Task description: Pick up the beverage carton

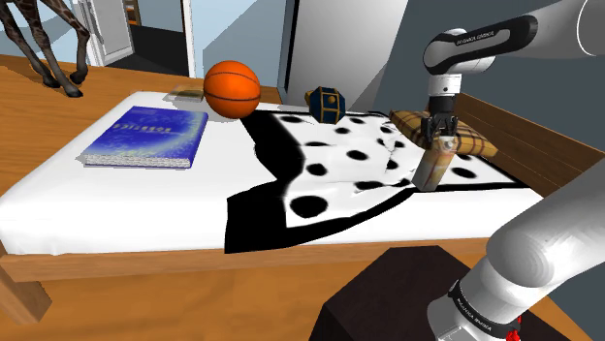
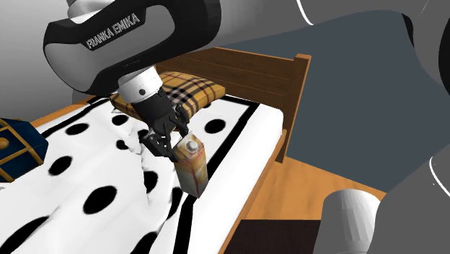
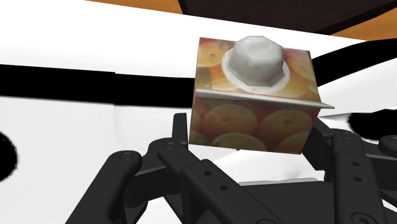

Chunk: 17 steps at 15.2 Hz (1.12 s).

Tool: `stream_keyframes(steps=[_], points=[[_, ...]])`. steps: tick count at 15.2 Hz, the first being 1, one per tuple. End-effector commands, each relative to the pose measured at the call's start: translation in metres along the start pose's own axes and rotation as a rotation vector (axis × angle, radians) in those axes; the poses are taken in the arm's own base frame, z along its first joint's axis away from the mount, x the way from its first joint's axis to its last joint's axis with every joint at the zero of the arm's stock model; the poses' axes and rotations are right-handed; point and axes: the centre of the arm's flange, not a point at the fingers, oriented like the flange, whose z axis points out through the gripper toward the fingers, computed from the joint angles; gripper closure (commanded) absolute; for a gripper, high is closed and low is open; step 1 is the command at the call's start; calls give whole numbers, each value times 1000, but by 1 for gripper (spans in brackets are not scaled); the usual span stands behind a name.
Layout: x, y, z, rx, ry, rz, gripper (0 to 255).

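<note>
the gripper (image 2: 170, 146) is closed on the orange-printed beverage carton (image 3: 254, 95), with its black fingers (image 3: 179, 130) pressing the two sides just under the white cap. the carton sits tilted right below the gripper, over the black-spotted white blanket (image 1: 339, 155) on the bed (image 1: 58, 194). just behind it lies a plaid pillow (image 1: 475, 140). farther off are a basketball (image 1: 232, 89) and a blue book (image 1: 147, 136).

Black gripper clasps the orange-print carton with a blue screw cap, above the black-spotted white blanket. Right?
Not quite: the screw cap is grey-white, not blue; the wrist view shows it. Otherwise yes: black gripper clasps the orange-print carton above the black-spotted white blanket.
</note>
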Motion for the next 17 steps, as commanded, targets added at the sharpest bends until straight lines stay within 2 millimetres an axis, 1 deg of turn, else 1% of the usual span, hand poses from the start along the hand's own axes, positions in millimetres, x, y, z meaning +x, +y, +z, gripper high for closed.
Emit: stream_keyframes(steps=[1, 6, 17], points=[[0, 0, 1, 0, -2, 0, 255], [0, 0, 1, 0, -2, 0, 255], [-21, 3, -53, 0, -2, 0, 255]])
